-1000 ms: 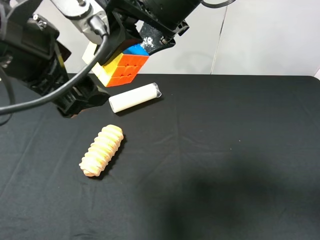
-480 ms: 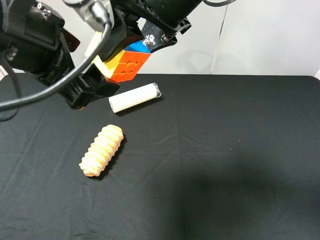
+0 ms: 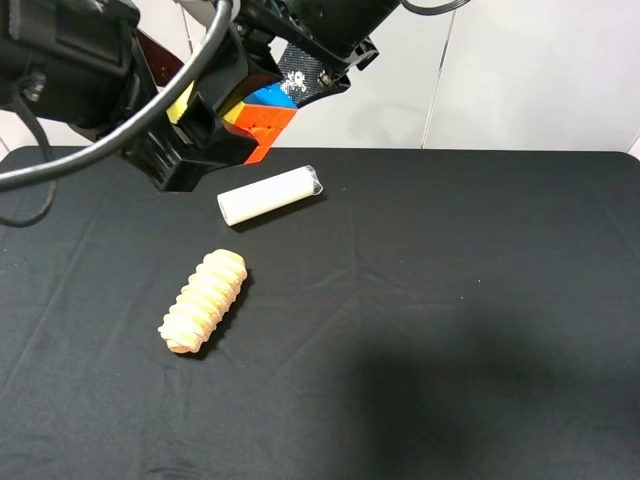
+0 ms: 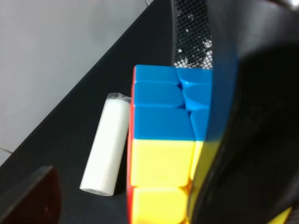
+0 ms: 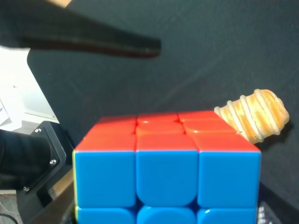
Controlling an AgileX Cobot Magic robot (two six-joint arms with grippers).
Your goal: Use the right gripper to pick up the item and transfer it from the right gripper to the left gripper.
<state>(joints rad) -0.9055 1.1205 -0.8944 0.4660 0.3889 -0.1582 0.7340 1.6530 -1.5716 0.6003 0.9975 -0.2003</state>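
Note:
The puzzle cube (image 3: 262, 118) hangs in the air above the table's back left, with its blue, orange and yellow faces showing. My right gripper (image 3: 272, 98) reaches in from the top and is shut on it; the right wrist view shows the cube (image 5: 166, 172) up close. My left gripper (image 3: 205, 135) is open and up against the cube from the left, partly covering it. In the left wrist view the cube (image 4: 159, 140) sits right beside one black finger (image 4: 243, 140), while the other finger (image 4: 28, 196) stands well apart from it.
A white cylinder (image 3: 270, 195) lies on the black cloth table (image 3: 450, 300) just below the cube. A ridged tan roll (image 3: 203, 300) lies nearer the front left. A white wall stands behind the table.
My left gripper has risen and moved right, closing in on the cube until it overlaps it. The right gripper has held the cube nearly still. The cylinder and roll have not moved.

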